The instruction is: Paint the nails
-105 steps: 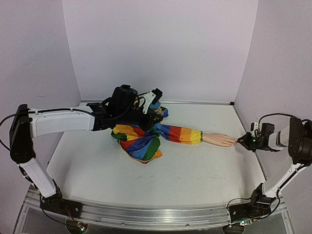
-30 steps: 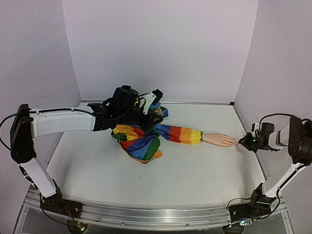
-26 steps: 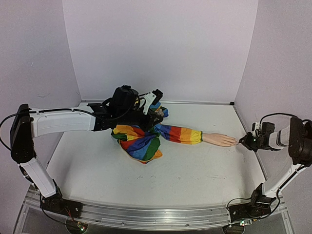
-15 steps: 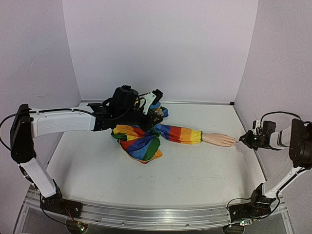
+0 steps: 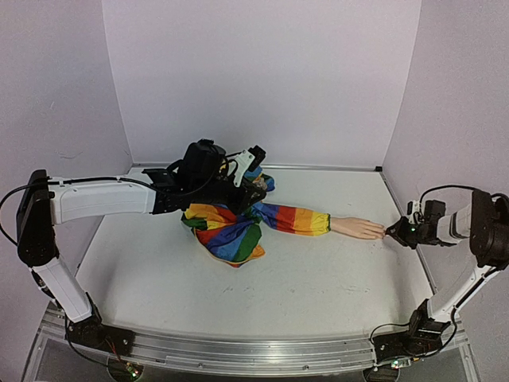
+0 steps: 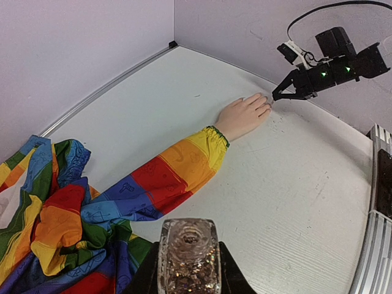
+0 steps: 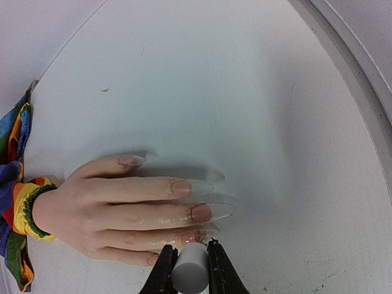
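The pale mannequin hand point(image 7: 104, 208) lies flat on the white table at the end of a rainbow sleeve point(image 5: 294, 219). Its nails point(image 7: 202, 212) are long and clear, and the ring-finger one shows a glittery smear. My right gripper point(image 7: 190, 260) is shut on a grey-white brush cap point(image 7: 188, 277), right over the ring and little fingertips; the brush tip is hidden. In the top view it point(image 5: 390, 234) touches the fingertips of the hand point(image 5: 358, 228). My left gripper point(image 6: 188, 272) is shut on a clear glitter polish bottle point(image 6: 188, 248), open mouth up, above the bunched garment.
The bunched rainbow garment point(image 5: 227, 231) lies at the table's middle, under the left gripper point(image 5: 248, 185). Lilac walls close in on three sides, the right wall just behind the right arm point(image 5: 477, 227). A metal rail point(image 5: 238, 350) runs along the near edge.
The right gripper rose slightly half a second ago and has settled back down at the fingertips. The left arm and bottle have not moved.
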